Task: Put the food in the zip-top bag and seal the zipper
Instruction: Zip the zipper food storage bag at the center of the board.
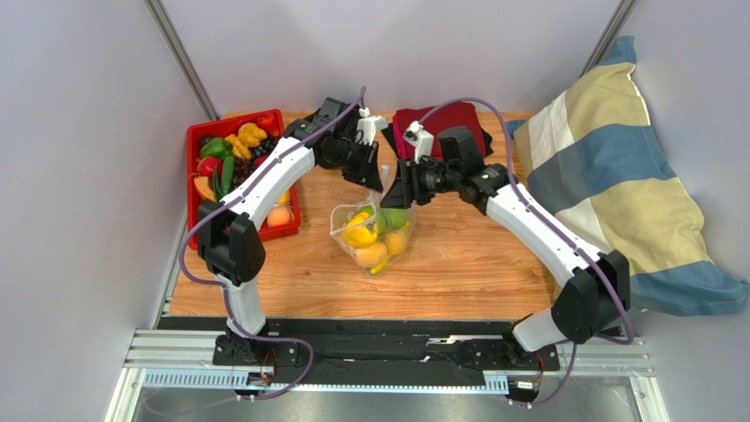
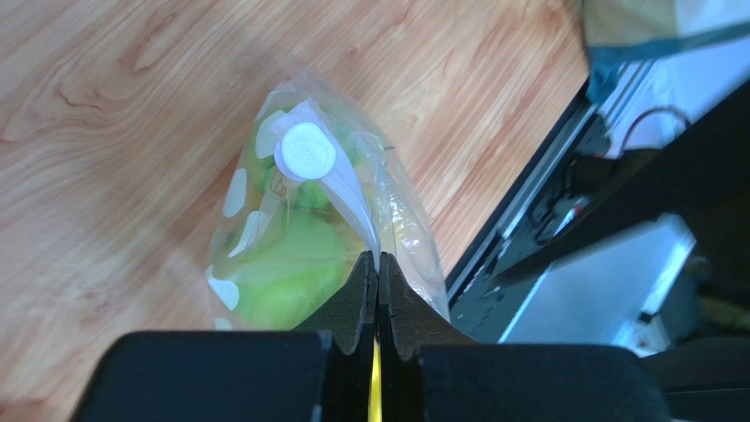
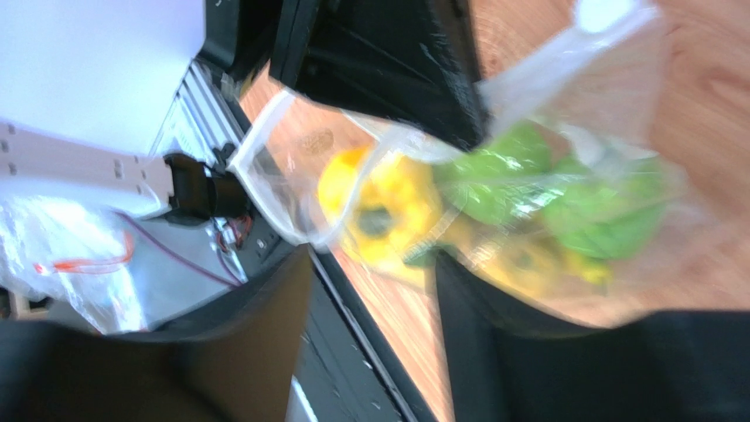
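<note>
Left gripper pinches shut partway along the zipper; the right gripper moves with jaws opening.
The zip-top bag sits mid-way across the table, food inside. Its zipper runs away from the left fingers, and the right gripper seems nearer one end.

Bright, even light; right wrist view blurs the zip-top bag

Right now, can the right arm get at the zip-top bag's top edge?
Probably yes. On the right arm the jaws are opening just beside the mouth of the zip-top bag, with nothing between. The left arm has its jaws shut on one part of that edge; the rest looks free.
</note>
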Motion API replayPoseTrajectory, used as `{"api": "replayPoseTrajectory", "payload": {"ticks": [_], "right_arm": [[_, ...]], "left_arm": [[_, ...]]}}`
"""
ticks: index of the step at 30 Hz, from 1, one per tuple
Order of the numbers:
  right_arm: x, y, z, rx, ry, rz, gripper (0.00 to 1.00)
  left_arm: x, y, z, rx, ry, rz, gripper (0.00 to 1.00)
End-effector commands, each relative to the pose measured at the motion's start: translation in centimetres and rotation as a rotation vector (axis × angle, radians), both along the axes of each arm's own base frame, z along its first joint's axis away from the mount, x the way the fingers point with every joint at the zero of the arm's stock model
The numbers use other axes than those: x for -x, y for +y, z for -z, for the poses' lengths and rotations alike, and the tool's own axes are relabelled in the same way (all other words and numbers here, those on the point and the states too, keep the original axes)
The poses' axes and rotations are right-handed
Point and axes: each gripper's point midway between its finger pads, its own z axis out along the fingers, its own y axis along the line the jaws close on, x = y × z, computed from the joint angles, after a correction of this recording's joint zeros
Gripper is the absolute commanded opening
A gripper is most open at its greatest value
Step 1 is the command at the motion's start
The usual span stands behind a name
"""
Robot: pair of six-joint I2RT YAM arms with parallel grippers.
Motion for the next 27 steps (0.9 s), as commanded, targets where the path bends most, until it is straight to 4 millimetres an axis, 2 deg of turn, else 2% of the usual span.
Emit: {"api": "replayPoseTrajectory", "payload": {"ticks": [1, 2, 3, 5, 7, 8, 9, 11, 12, 15, 19, 23, 24, 27], "right_arm": [[0.7, -4.2, -4.9, -0.06, -0.174, -0.035, 0.65], [0.7, -5.0, -4.2, -0.037, -0.207, -0.031, 0.73], [1.0, -5.7, -4.6, -0.034, -0.238, -0.02, 0.77], [0.8, -7.0, -3.4, -0.009, -0.276, -0.017, 0.8], [1.2, -7.5, -3.3, 0.001, -0.341, -0.036, 0.8], [1.3, -7.3, -3.6, -0.011, -0.398, -0.064, 0.8], [1.6, -7.3, -2.6, -0.009, -0.421, -0.088, 0.8], [2.0, -6.8, -4.3, -0.075, -0.529, -0.125, 0.79], [2.3, -6.6, -4.1, -0.088, -0.545, -0.143, 0.78], [2.8, -5.6, -4.8, -0.097, -0.595, -0.196, 0.77], [3.4, -5.0, -4.1, -0.101, -0.56, -0.256, 0.73], [3.8, -4.6, -2.8, -0.115, -0.501, -0.289, 0.66], [4.1, -4.4, -2.7, -0.123, -0.491, -0.301, 0.65], [4.7, -3.9, -2.3, -0.135, -0.471, -0.325, 0.6]], "left_arm": [[2.8, 1.6, -2.9, 0.013, -0.194, 0.199, 0.0], [3.2, 1.6, -3.1, 0.015, -0.216, 0.232, 0.0], [3.8, 2.0, -3.3, 0.011, -0.228, 0.257, 0.0], [4.3, 2.1, -3.6, 0.005, -0.301, 0.347, 0.0], [5.1, 2.3, -4.2, 0.006, -0.366, 0.435, 0.0], [5.8, 2.1, -4.5, 0.019, -0.384, 0.478, 0.0], [6.5, 2.1, -4.5, 0.022, -0.412, 0.54, 0.0], [7.5, 1.7, -4.9, 0.028, -0.449, 0.619, 0.0], [8.6, 1.5, -4.9, 0.028, -0.475, 0.697, 0.0], [9.9, 1.1, -5.0, 0.015, -0.551, 0.792, 0.0], [10.6, 1.0, -3.6, -0.06, -0.63, 0.85, 0.0], [10.9, 0.5, -3.7, -0.083, -0.725, 0.854, 0.0], [10.8, 0.7, -3.2, -0.105, -0.726, 0.85, 0.0], [11.0, 0.5, -3.4, -0.113, -0.768, 0.858, 0.0]]}}
